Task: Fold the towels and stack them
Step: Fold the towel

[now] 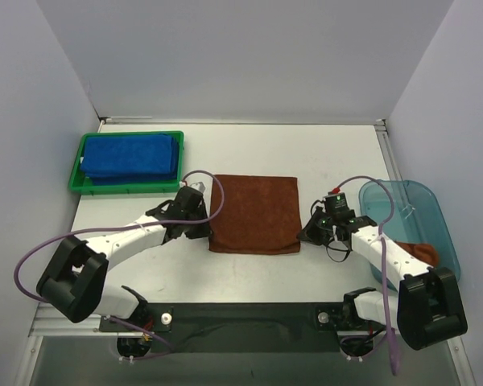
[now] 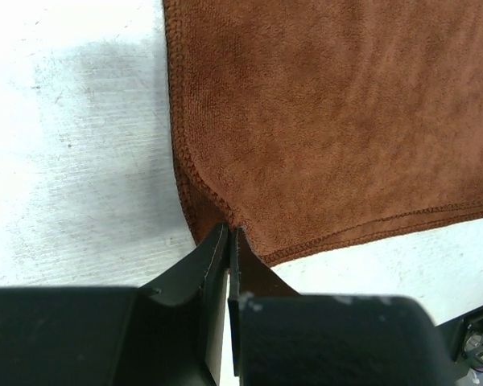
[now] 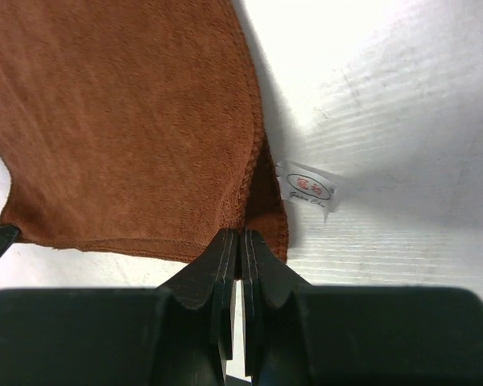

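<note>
Closest to my wrist cameras, the left fingers are pressed together on the near left corner of the rust-brown towel, with its stitched hem running straight into the tips. On the other side, the right fingers are closed just as tightly on the towel's near right corner, where the edge lies doubled over. A white label sticks out onto the desk just beside that corner. From overhead I see the towel lying flat, roughly square, between my two arms. Beyond the towel's far left corner sits the green tray, holding the blue towels folded in a pile. Right of the towel stands the teal bin, at the desk's edge.
</note>
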Robot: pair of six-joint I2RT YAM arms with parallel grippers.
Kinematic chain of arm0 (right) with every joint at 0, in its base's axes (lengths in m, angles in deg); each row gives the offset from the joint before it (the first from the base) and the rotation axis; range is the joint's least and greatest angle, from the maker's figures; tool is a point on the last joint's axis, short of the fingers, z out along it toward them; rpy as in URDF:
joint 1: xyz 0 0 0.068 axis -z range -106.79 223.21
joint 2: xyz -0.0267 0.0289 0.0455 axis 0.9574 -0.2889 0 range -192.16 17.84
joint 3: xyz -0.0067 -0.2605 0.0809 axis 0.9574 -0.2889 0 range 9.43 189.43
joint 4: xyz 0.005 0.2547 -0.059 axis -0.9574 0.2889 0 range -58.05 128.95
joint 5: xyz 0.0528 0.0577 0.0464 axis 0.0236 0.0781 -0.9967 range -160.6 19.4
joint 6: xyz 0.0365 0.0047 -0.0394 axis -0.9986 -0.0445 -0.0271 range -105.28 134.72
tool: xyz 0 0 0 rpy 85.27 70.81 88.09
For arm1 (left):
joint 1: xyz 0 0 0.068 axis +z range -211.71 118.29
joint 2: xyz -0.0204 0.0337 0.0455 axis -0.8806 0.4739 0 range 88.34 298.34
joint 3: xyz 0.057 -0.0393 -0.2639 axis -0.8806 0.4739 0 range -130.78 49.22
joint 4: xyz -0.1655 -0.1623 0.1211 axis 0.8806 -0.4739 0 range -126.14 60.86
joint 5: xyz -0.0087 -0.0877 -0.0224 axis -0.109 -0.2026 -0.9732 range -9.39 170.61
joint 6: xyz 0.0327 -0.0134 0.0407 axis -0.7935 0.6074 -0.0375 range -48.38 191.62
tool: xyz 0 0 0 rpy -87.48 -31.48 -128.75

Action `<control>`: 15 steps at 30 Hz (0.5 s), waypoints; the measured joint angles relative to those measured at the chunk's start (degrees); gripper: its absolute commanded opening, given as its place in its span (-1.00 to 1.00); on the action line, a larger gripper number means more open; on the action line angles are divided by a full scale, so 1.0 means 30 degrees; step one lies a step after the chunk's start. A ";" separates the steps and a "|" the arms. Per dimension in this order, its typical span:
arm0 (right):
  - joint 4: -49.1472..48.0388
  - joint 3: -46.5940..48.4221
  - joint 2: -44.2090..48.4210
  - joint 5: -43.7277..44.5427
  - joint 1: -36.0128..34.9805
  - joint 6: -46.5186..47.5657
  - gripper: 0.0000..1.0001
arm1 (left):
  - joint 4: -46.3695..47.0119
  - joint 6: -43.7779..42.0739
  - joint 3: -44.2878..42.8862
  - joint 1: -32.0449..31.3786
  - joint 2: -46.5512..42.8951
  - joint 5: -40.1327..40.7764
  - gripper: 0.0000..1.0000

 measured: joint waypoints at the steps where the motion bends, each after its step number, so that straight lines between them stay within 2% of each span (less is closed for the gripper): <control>1: 0.0102 0.0204 0.0000 0.0007 0.0000 0.0058 -1.00 | -0.0175 -0.0066 -0.0197 0.0007 0.0051 0.0000 -1.00; 9: 0.1384 0.2761 0.1049 0.0146 -0.0007 0.0495 -1.00 | -0.2098 -0.0546 -0.3402 0.0007 -0.0627 0.0138 -1.00; 15: 0.2259 0.2739 0.3257 0.0153 -0.0007 0.0525 -1.00 | -0.2739 -0.0401 -0.3228 -0.0015 -0.2922 0.0168 -1.00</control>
